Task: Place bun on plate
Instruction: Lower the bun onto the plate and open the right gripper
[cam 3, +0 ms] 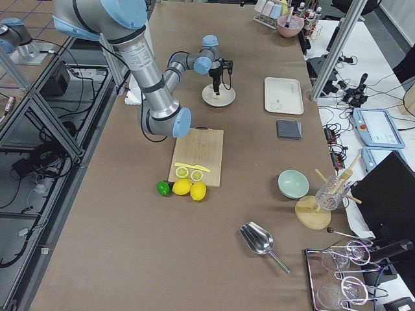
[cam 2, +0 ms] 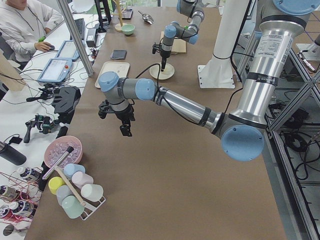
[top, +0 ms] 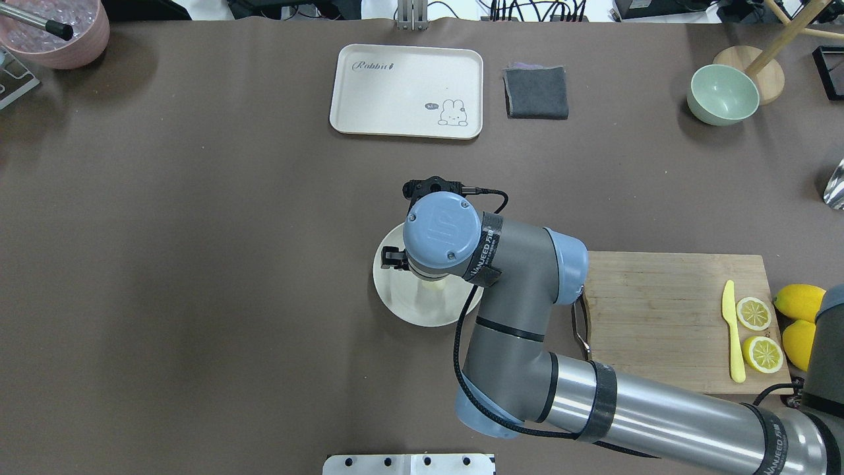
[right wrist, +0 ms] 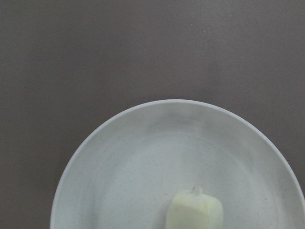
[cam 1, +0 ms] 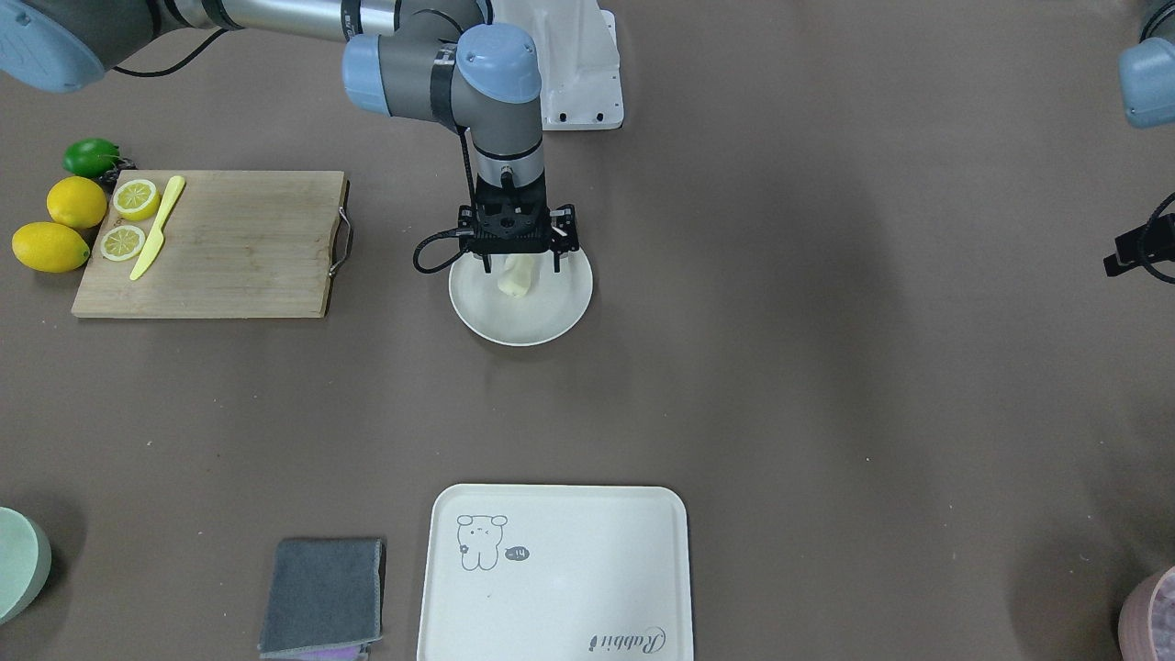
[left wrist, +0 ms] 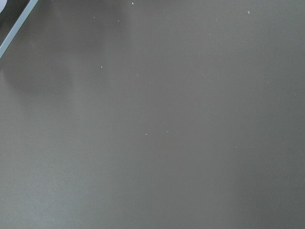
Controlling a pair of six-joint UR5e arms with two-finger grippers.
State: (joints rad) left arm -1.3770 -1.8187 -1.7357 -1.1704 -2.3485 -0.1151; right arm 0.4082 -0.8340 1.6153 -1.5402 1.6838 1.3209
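Observation:
The pale cream bun (cam 1: 517, 275) rests on the round off-white plate (cam 1: 560, 308) in the middle of the table. My right gripper (cam 1: 520, 268) points straight down over it, open, one finger on each side of the bun with a gap to both. The right wrist view looks down on the bun (right wrist: 195, 212) lying on the plate (right wrist: 119, 181). From overhead the wrist hides most of the bun (top: 432, 285). My left gripper (cam 2: 120, 122) hovers over bare table far from the plate; it is open.
A wooden cutting board (cam 1: 229, 243) with lemon halves and a yellow knife lies beside the plate, whole lemons (cam 1: 55, 229) past it. Along the far edge lie a cream tray (top: 407, 90), a grey cloth (top: 536, 92), a green bowl (top: 722, 95) and a pink bowl (top: 56, 33).

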